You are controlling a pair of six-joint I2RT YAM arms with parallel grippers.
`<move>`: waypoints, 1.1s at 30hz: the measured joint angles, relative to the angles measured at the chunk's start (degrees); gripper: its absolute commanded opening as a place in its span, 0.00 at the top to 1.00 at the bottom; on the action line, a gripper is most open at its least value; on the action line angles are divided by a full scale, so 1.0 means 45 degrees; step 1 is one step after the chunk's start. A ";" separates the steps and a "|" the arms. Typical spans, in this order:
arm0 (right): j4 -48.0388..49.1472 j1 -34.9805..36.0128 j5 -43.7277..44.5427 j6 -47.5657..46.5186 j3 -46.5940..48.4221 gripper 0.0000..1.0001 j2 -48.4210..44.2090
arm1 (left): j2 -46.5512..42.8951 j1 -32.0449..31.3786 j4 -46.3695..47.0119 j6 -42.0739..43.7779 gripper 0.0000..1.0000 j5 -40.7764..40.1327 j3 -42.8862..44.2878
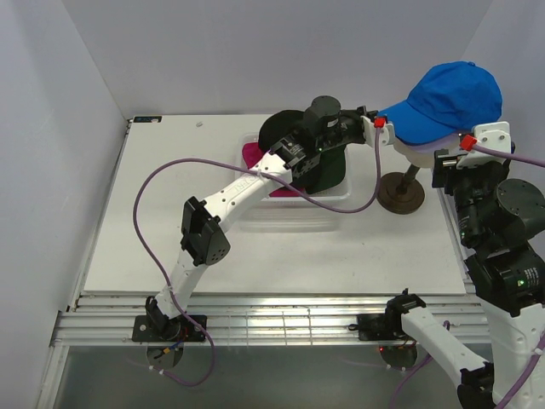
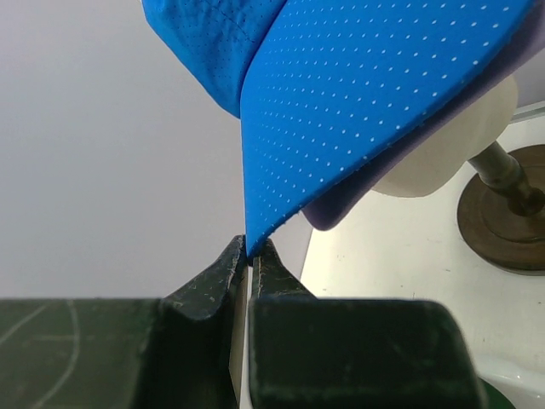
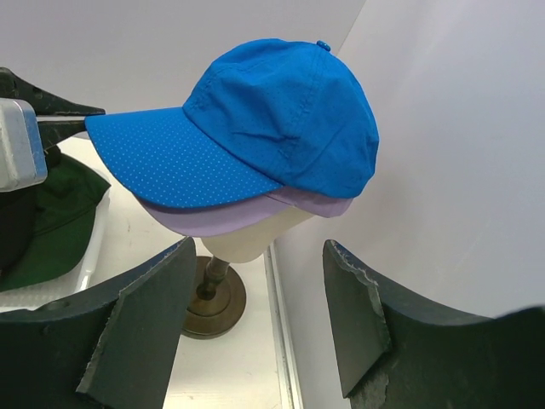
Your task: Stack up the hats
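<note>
A bright blue hat (image 1: 447, 100) sits on top of a lavender hat (image 3: 221, 217) on the cream mannequin head (image 3: 247, 243). My left gripper (image 2: 249, 247) is shut on the tip of the blue hat's brim (image 2: 358, 111), and it shows at the brim's left end in the top view (image 1: 375, 122). My right gripper (image 3: 258, 247) is open, just in front of the two hats, holding nothing (image 1: 470, 145). Dark green (image 1: 328, 170), black (image 1: 277, 128) and magenta (image 1: 253, 153) hats lie in the white basket (image 1: 341, 200) under my left arm.
The head stands on a brown round base (image 1: 400, 194) near the table's right edge, close to the right wall. The left arm's purple cable (image 1: 358, 200) loops over the basket.
</note>
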 measured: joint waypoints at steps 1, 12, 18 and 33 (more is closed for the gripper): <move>-0.0019 0.0000 0.0005 0.0024 0.0000 0.33 0.0000 | -0.0019 -0.0034 -0.0083 0.0005 0.90 -0.0019 0.0010; -0.0078 0.0000 0.0350 0.0092 0.0000 0.34 0.0000 | -0.0044 -0.0418 -0.0146 0.0204 0.88 -0.0967 0.0034; -0.0131 0.0000 0.0767 0.0160 0.0000 0.34 0.0126 | -0.0044 -0.0491 -0.0160 0.0306 0.76 -0.1093 0.0063; -0.0423 0.0000 0.1039 0.0403 0.0010 0.32 0.0588 | -0.0180 -0.0612 -0.2254 -0.0233 0.43 -0.0039 0.0180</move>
